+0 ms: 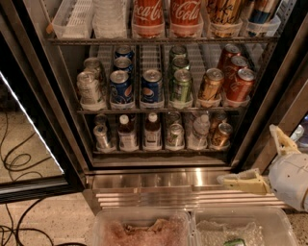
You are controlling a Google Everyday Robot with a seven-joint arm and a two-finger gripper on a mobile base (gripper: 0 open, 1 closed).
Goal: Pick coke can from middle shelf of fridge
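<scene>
Speckled floor (53, 216) w/ dark cables (17, 229) fills the btm-left corner. Nearest the camera, two clear plastic bins (144, 211) sit side by side along the btm edge. The left one holds pinkish stuff; contents of the other are unclear. Robot's gripper (245, 153) hangs low at the right of view, outside the fridge (272, 91), claw spread wide apart & holding nothing. One pale finger (240, 182) points left over the shiny steel base (154, 180); the other sticks up beside the black frame. Door's open. Inside, the lowest rack in view has small bottles & cans. Above it is the middle shelf (144, 110), w/ silver, blue & green cans in lanes, then a gold-orange can (210, 84). The coke can (239, 85) stands upright at the front of the far-right lane, more red cans lined up behind it. It's well above & slightly left of the gripper, untouched. Top rack carries Coca-Cola cans (163, 14).
</scene>
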